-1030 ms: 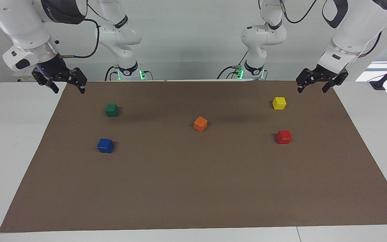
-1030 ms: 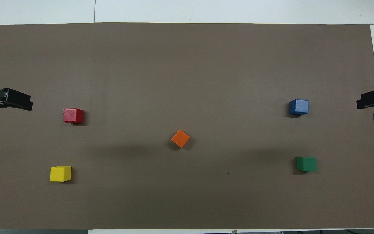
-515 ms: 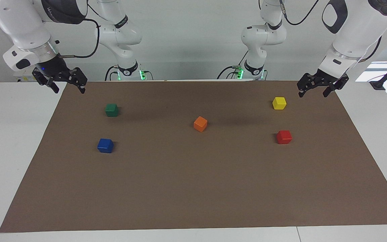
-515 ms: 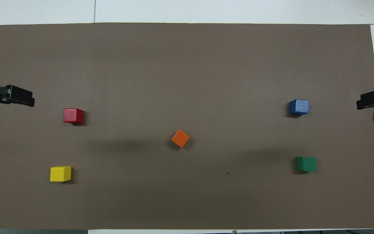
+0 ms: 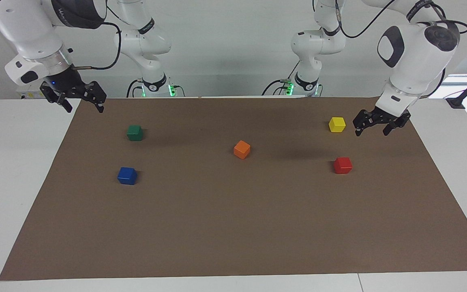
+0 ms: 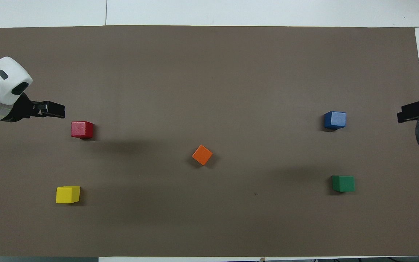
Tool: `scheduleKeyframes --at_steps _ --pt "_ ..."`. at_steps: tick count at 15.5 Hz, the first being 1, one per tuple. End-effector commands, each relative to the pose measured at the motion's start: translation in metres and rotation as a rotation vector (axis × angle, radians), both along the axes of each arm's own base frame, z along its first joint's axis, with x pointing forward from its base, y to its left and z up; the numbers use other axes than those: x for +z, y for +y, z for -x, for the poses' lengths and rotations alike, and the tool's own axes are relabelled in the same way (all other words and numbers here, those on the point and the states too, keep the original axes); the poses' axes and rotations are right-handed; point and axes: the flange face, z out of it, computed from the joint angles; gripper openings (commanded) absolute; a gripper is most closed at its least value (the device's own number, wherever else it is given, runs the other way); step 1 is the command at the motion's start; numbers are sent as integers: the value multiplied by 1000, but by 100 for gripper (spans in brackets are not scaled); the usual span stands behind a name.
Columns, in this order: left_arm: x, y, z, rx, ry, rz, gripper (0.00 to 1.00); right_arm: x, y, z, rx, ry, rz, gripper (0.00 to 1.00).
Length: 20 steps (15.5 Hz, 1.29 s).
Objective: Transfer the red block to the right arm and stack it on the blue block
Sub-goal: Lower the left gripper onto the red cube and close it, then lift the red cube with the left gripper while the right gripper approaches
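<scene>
Left hand (image 5: 375, 125) open, empty, over mat beside red block. Red block (image 5: 343, 165) on table toward left arm's end, farther from robots than yellow. Right hand (image 5: 80, 101) open, empty, waiting; blue block (image 5: 127, 175) at its end.

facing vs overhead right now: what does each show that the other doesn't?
Facing only: both arm bases, much of the right arm, and both grippers open and raised; the left gripper is over the mat beside the red block, the right gripper waits at the mat's edge.
Overhead only: the red block's top face squarely, just ahead of the left gripper's tips.
Both: the brown mat with the red, yellow, orange block, green block and blue block, all apart.
</scene>
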Motion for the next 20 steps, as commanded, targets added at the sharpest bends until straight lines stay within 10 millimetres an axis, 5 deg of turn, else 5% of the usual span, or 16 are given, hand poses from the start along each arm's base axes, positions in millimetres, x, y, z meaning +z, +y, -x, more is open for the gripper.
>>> scheduleKeyframes --at_steps 1,8,20 --pt "-42 5 -2 0 -19 7 100 1 0 8 23 -2 -4 100" --pt "-108 0 9 34 -50 12 100 -5 6 10 27 14 -5 100" --pt "-165 -1 12 74 -36 16 100 -19 21 16 36 36 -130 100"
